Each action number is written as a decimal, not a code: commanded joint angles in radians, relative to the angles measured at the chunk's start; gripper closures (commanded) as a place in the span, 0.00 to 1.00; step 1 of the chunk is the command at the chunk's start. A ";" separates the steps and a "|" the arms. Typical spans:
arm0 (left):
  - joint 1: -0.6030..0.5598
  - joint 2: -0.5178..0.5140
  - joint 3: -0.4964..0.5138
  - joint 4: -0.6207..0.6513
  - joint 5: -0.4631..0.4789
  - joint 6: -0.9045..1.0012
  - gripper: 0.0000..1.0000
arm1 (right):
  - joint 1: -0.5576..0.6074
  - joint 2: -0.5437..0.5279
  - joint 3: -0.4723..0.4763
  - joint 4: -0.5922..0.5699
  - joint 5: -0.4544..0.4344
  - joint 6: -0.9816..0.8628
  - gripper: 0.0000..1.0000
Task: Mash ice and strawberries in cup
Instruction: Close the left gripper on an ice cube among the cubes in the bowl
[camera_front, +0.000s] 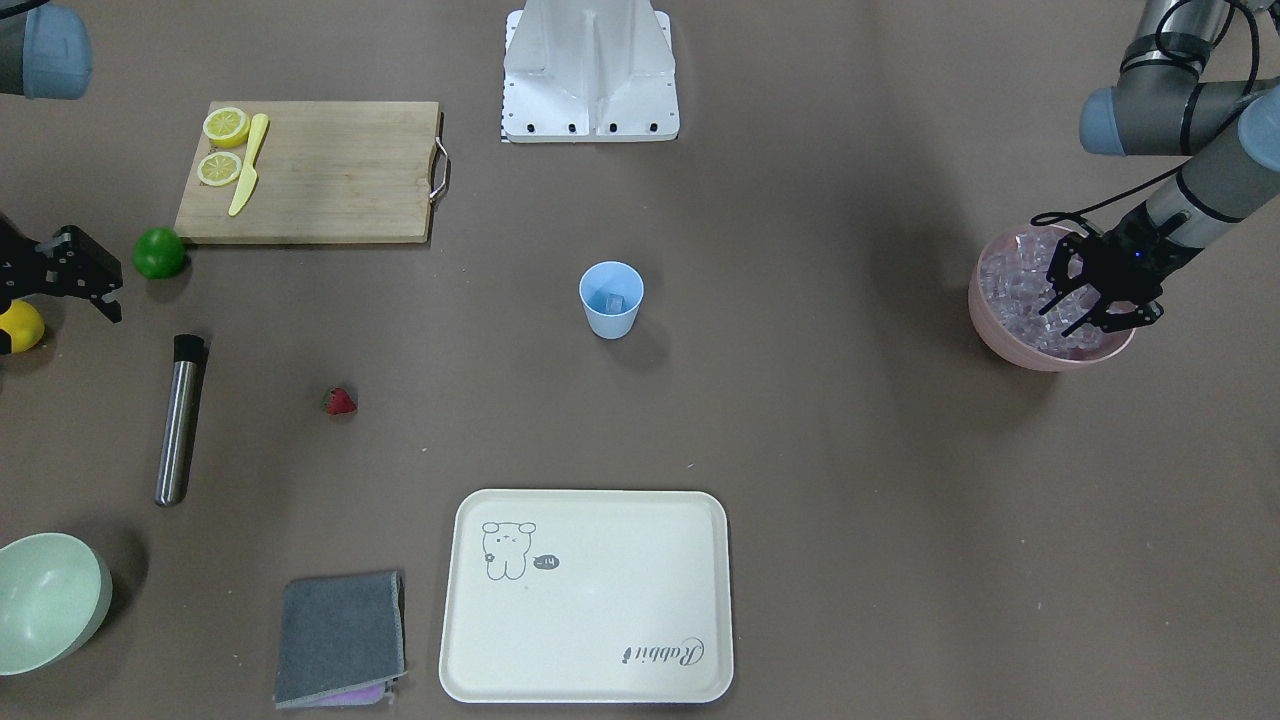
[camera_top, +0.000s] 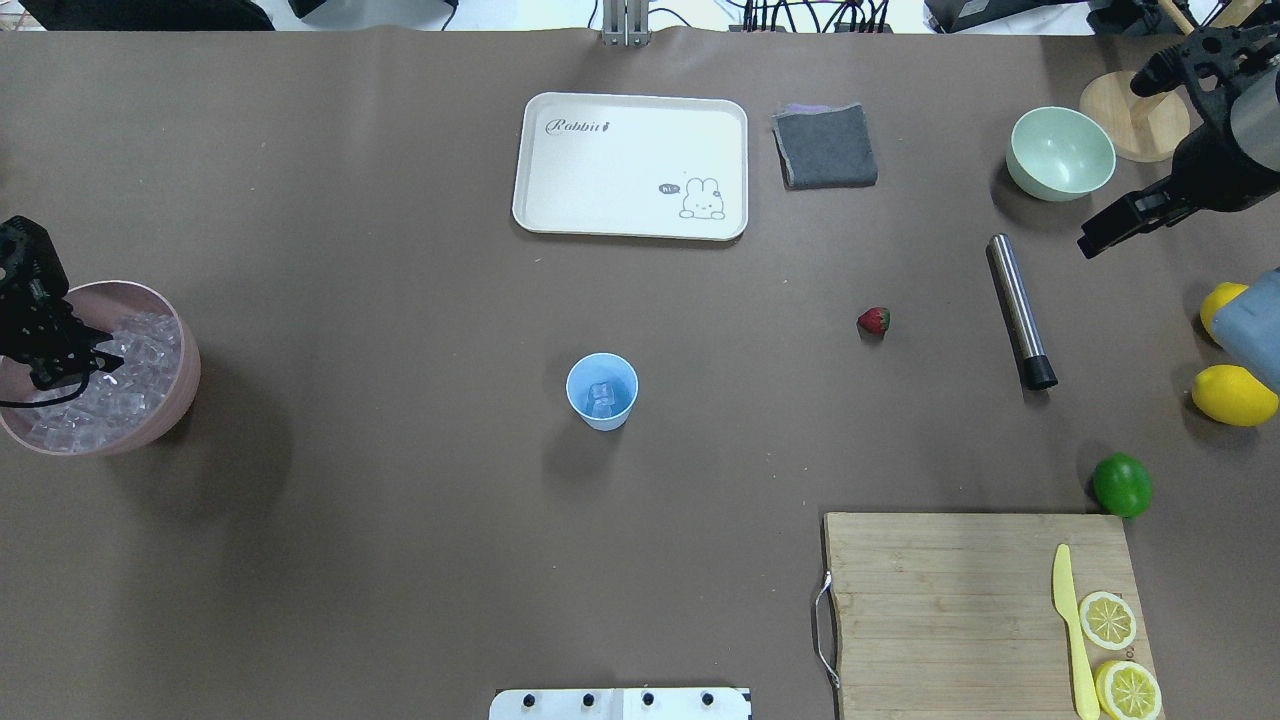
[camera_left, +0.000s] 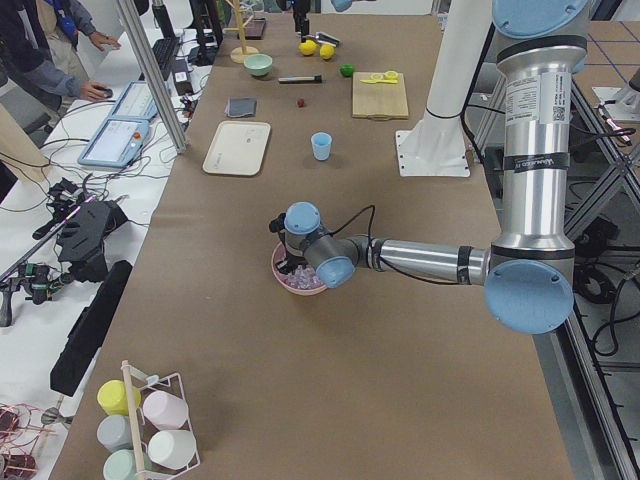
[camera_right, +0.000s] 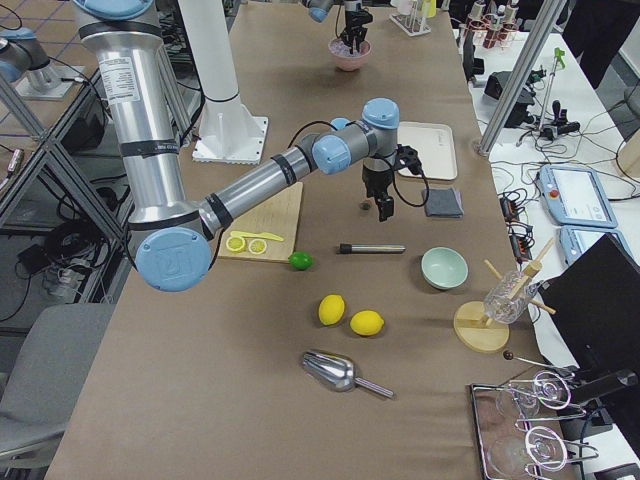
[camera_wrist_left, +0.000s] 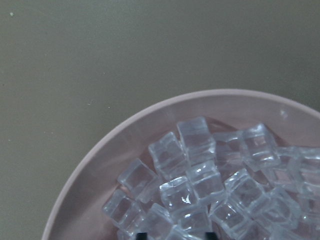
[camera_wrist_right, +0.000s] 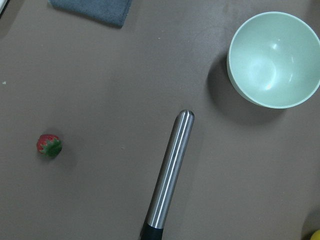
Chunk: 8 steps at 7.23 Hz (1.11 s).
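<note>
Overhead exterior: left gripper over the ice bowl, cup at mid-table.

Nearest us on the right lies a cutting board (camera_top: 940, 600), with a lime (camera_top: 1122, 485) just beyond its far corner. At the left edge we see the left gripper (camera_front: 1058, 318) reaching down into a pink bowl (camera_top: 178, 400) heaped with ice (camera_top: 115, 385), its jaws spread apart among the cubes. The cup (camera_top: 600, 420) stands upright at the table's centre, with clear ice at its bottom. Farther and to the right the strawberry (camera_top: 873, 320) lies alone on the table, well apart from the cup. A steel rod (camera_top: 1017, 305) lies right of it. The right gripper (camera_front: 100, 295) hangs beyond the rod, and it is wide open. Farthest is a tray (camera_top: 560, 190).
</note>
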<state>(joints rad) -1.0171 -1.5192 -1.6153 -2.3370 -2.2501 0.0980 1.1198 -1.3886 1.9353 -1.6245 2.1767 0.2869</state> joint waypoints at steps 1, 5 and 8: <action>0.000 0.002 -0.021 0.008 -0.017 -0.004 1.00 | 0.000 0.000 0.005 0.000 0.000 0.002 0.00; -0.059 -0.030 -0.031 0.022 -0.191 -0.004 1.00 | 0.000 0.000 0.004 0.000 0.002 0.002 0.00; -0.109 -0.200 -0.032 0.096 -0.230 -0.116 1.00 | -0.002 -0.001 0.001 0.000 0.005 0.003 0.00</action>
<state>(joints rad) -1.1178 -1.6544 -1.6465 -2.2545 -2.4707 0.0540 1.1193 -1.3892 1.9391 -1.6245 2.1806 0.2897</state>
